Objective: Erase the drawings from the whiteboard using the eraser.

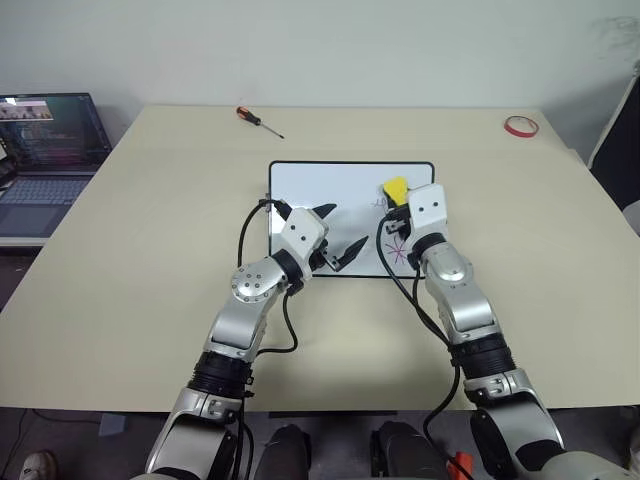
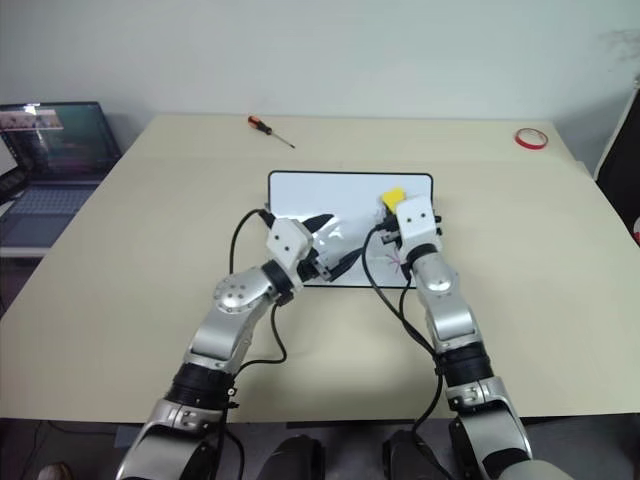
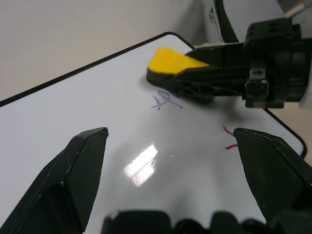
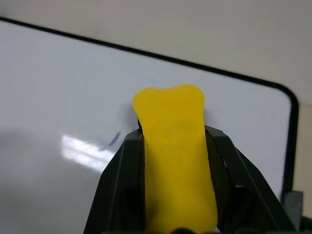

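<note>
Desk: wide beige rectangular desk [image 1: 150, 250] carrying the whiteboard, screwdriver and tape.
Whiteboard: small rectangular white whiteboard [image 1: 320, 185] with a thin black frame and rounded corners, lying flat at the middle of the desk, in front of both arms.
Eraser: small block eraser [image 4: 174, 146] with a bright yellow top and a black base, positioned over the whiteboard's right portion near the far right corner; whether its base contacts the surface cannot be told.
Right gripper: right gripper [image 4: 175, 175] is clamped on the eraser, one black finger on each side of the block, pointing away from the robot across the board.
Left gripper: left gripper [image 3: 170, 175] has its two black fingers spread wide apart and grips nothing; it sits over the whiteboard's near left portion, angled toward the right gripper.
Drawings: blue-purple squiggle [image 3: 165, 100] lies just beside the eraser on the robot's near side; pink-red asterisk star [image 1: 397, 250] lies at the near right part of the board, partly hidden by the right arm.
Screwdriver: red-handled screwdriver [image 1: 258, 121] at the far edge of the desk, well apart from the whiteboard.
Tape: red tape ring [image 1: 520, 125] at the far right corner of the desk.
Laptop: open laptop [image 1: 45, 150] with a lit screen, beside the desk's left edge.
</note>
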Controlling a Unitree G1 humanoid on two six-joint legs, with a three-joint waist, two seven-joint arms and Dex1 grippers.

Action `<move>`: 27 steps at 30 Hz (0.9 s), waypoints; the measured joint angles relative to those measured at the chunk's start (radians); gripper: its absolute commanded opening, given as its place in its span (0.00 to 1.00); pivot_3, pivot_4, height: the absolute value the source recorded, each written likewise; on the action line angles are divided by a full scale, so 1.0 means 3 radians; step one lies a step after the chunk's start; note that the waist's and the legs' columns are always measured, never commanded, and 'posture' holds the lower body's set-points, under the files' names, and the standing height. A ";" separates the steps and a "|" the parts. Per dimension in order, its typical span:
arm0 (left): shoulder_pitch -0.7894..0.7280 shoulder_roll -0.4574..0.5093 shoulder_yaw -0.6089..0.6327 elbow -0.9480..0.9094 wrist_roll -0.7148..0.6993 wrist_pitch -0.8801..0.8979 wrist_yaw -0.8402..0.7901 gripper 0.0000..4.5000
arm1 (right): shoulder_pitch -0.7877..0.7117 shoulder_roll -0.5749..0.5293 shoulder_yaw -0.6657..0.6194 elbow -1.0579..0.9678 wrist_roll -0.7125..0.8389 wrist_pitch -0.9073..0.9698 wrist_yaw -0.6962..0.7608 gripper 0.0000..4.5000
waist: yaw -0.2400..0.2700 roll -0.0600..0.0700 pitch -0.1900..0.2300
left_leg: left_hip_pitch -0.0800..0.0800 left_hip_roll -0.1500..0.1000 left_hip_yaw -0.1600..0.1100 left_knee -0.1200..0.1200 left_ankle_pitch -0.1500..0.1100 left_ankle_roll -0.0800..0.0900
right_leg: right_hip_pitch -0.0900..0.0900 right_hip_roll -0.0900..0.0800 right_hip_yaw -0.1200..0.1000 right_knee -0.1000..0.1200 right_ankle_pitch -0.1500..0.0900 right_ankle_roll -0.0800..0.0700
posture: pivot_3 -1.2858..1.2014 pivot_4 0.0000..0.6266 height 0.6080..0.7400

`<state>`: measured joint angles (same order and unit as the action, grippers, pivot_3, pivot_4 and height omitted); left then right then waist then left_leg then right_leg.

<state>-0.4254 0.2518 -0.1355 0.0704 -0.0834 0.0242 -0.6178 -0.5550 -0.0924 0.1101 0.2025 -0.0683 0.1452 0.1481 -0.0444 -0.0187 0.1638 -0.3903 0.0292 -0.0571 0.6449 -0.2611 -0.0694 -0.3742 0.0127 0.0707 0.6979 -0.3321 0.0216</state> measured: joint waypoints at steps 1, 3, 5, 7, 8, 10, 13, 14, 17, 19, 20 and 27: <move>0.0058 0.0017 -0.0007 -0.0045 -0.0011 0.0020 -0.0024 1.00 | 0.0014 0.0003 0.0030 -0.0006 0.0022 0.0008 0.0066 0.28 | -0.0014 0.0000 0.0000 | 0.0001 0.0001 -0.0001 0.0000 0.0000 0.0000 | 0.0000 0.0000 0.0000 0.0000 0.0000 0.0000 | 0.52 0.24 1.00; 0.0205 0.0082 -0.0013 -0.0154 -0.0040 0.0060 -0.0055 1.00 | 0.0056 -0.0005 0.0105 -0.0032 0.0039 0.0041 0.0214 0.28 | -0.0037 0.0000 0.0000 | 0.0002 0.0001 -0.0003 0.0000 0.0000 0.0000 | 0.0001 0.0001 0.0002 0.0002 0.0000 0.0000 | 0.52 0.24 1.00; 0.0349 0.0135 -0.0009 -0.0286 -0.0051 0.0113 -0.0063 1.00 | 0.0111 -0.0028 0.0164 -0.0067 0.0044 0.0050 0.0350 0.28 | -0.0042 0.0000 0.0000 | 0.0004 0.0001 -0.0004 0.0000 0.0000 0.0000 | 0.0002 0.0001 0.0002 0.0002 0.0000 0.0000 | 0.52 0.24 1.00; 0.0485 0.0164 -0.0005 -0.0395 -0.0055 0.0146 -0.0051 1.00 | 0.0144 -0.0049 0.0216 -0.0083 0.0038 0.0046 0.0421 0.28 | -0.0042 0.0000 0.0000 | 0.0004 0.0001 -0.0005 0.0001 0.0000 0.0000 | 0.0003 0.0000 0.0002 0.0002 0.0000 0.0000 | 0.52 0.24 1.00; 0.0514 0.0171 -0.0005 -0.0416 -0.0055 0.0165 -0.0039 1.00 | 0.0148 -0.0047 0.0221 -0.0082 0.0036 0.0044 0.0418 0.28 | -0.0039 0.0000 0.0000 | 0.0004 0.0001 -0.0006 0.0001 0.0000 0.0000 | 0.0003 0.0000 0.0001 0.0002 0.0000 0.0000 | 0.52 0.24 1.00; 0.0567 0.0179 -0.0003 -0.0486 -0.0055 0.0198 -0.0005 1.00 | 0.0145 -0.0046 0.0209 -0.0062 0.0027 0.0018 0.0340 0.28 | -0.0035 0.0000 0.0000 | 0.0003 0.0000 -0.0007 0.0002 0.0000 0.0000 | 0.0004 0.0000 0.0000 0.0001 0.0000 0.0000 | 0.52 0.24 1.00; 0.0580 0.0176 -0.0003 -0.0548 -0.0054 0.0231 0.0051 1.00 | 0.0032 -0.0045 0.0092 0.0081 -0.0001 -0.0074 0.0062 0.28 | -0.0026 0.0000 0.0000 | 0.0004 -0.0001 -0.0008 0.0003 0.0000 0.0000 | 0.0006 0.0000 -0.0001 0.0002 0.0000 0.0000 | 0.52 0.24 1.00; 0.0581 0.0176 -0.0003 -0.0558 -0.0053 0.0247 0.0067 1.00 | -0.0035 -0.0059 0.0034 0.0149 -0.0030 -0.0102 -0.0057 0.28 | -0.0015 0.0000 0.0000 | 0.0004 -0.0002 -0.0008 0.0004 0.0001 0.0000 | 0.0007 0.0000 -0.0002 0.0002 0.0001 0.0001 | 0.52 0.24 1.00; 0.0585 0.0175 -0.0003 -0.0593 -0.0051 0.0259 0.0114 1.00 | -0.0196 -0.0125 -0.0137 0.0303 -0.0100 -0.0182 -0.0351 0.28 | 0.0019 -0.0001 0.0000 | 0.0004 -0.0005 -0.0008 0.0004 0.0001 0.0000 | 0.0008 0.0000 -0.0002 0.0001 0.0001 0.0001 | 0.52 0.24 1.00; 0.0587 0.0178 0.0000 -0.0601 -0.0051 0.0263 0.0133 1.00 | -0.0241 -0.0188 -0.0196 0.0365 -0.0125 -0.0240 -0.0458 0.28 | 0.0032 -0.0001 -0.0001 | 0.0004 -0.0004 -0.0007 0.0003 0.0001 0.0000 | 0.0008 0.0000 -0.0002 0.0001 0.0001 0.0001 | 0.52 0.24 1.00; 0.0590 0.0180 0.0000 -0.0601 -0.0051 0.0267 0.0135 1.00 | -0.0246 -0.0194 -0.0207 0.0384 -0.0124 -0.0265 -0.0469 0.28 | 0.0033 -0.0001 -0.0001 | 0.0005 -0.0003 -0.0006 0.0003 0.0001 0.0000 | 0.0007 0.0000 0.0000 0.0001 0.0001 0.0001 | 0.52 0.24 1.00; 0.0587 0.0180 0.0000 -0.0601 -0.0051 0.0281 0.0173 1.00 | -0.0102 -0.0059 -0.0021 0.0340 -0.0028 -0.0363 -0.0025 0.28 | -0.0011 -0.0001 -0.0001 | 0.0008 0.0000 -0.0002 0.0001 0.0000 0.0000 | 0.0007 0.0000 0.0003 0.0001 0.0001 0.0001 | 0.52 0.24 1.00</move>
<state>-0.2494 0.3058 -0.1355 -0.1099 -0.0987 0.1086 -0.5658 -0.5857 -0.1102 0.1037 0.3044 -0.0768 0.0362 0.1406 -0.0476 -0.0190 0.1637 -0.3878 0.0292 -0.0576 0.6452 -0.2610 -0.0693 -0.3722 0.0128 0.0716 0.6982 -0.3317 0.0219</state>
